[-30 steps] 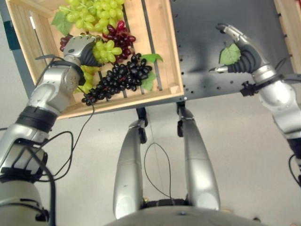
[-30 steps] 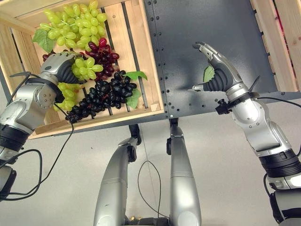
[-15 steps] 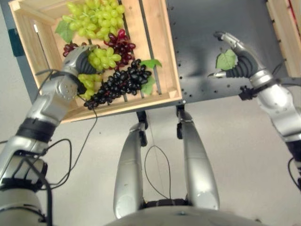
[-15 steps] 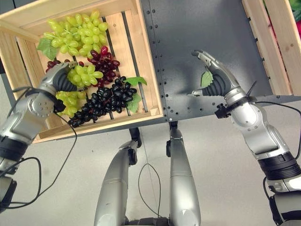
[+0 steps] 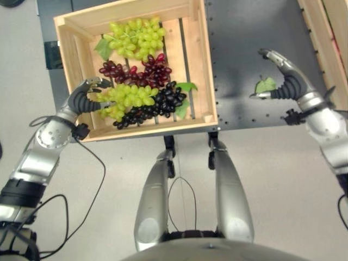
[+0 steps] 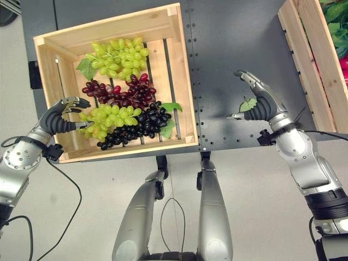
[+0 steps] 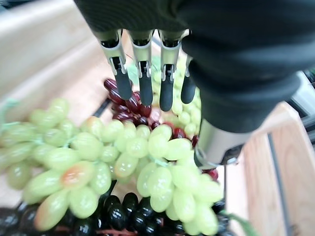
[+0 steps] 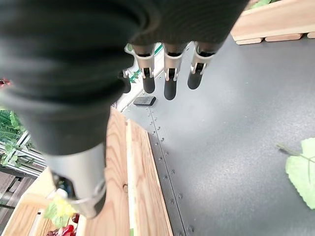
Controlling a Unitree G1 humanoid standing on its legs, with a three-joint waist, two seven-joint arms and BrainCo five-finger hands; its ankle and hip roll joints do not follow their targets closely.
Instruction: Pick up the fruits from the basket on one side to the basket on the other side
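Observation:
A wooden crate [image 5: 125, 10] on the left holds grapes. There is a green bunch [image 5: 133, 38] at the back, a red bunch [image 5: 136, 68] in the middle, and a second green bunch [image 5: 128, 98] beside a black bunch [image 5: 155, 106] at the front. My left hand [image 5: 81, 100] hovers open at the left end of the front green bunch [image 7: 123, 167], with its fingers [image 7: 142, 73] spread above the grapes and nothing in them. My right hand [image 6: 261, 106] hangs open over the dark table [image 5: 244, 32], above a loose green leaf [image 8: 302, 169].
A second wooden crate [image 6: 307, 65] stands at the right edge, with green leaves and something red inside. The dark riveted table spans the gap between the two crates. The left crate's front wall [image 5: 157, 126] reaches the table's near edge.
The camera has shifted, so the whole scene sits lower and further right. My left hand has drawn back off the green bunch towards the crate's left wall. The right hand stays over the leaf.

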